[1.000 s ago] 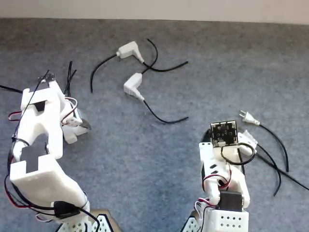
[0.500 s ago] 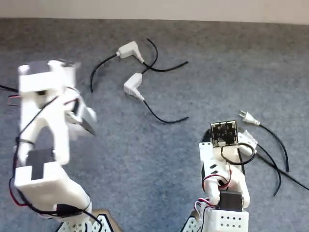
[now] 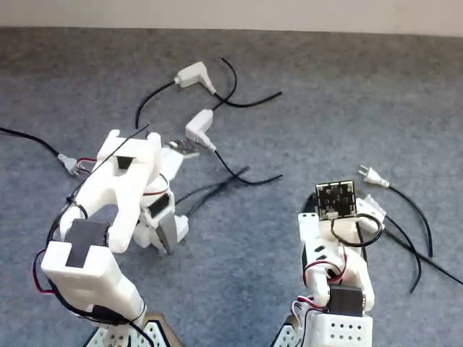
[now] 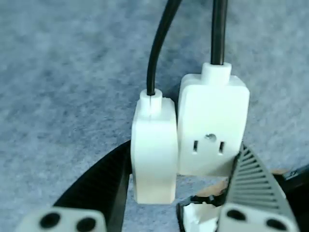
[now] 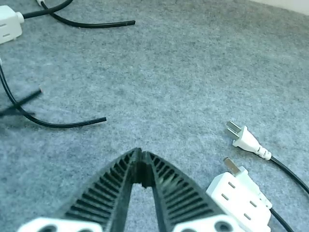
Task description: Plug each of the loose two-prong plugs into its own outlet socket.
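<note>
The grey desk [image 3: 304,94] had black cords lying on it. Far to the left lay a small plug [image 3: 69,165] on a black cord, well apart from any socket.

Next came the left arm, bent down over the desk. The left pincer [image 4: 183,154] was clamped on two white pieces at once. One was a socket block [image 4: 213,125] with two slots facing the camera. The other was a thin white block [image 4: 153,145] pressed against its side. Each had its own black cord going away from the pincer. I could not tell if the thin one was a plug or a socket.

Further back, near the middle, lay two more white pieces on cords, the back socket [image 3: 194,74] and the front socket [image 3: 199,128]. They were near each other but not touching, and black cords crossed between them.

To the right, the right pincer [image 5: 142,169] had its fingers pressed together with nothing in them, and it pointed at bare desk. Just beside it lay a wide white socket [image 5: 239,195] with slots on top and a metal prong sticking out. Near that lay a second plug [image 5: 244,137]. Its two prongs were bare and not in any socket.
</note>
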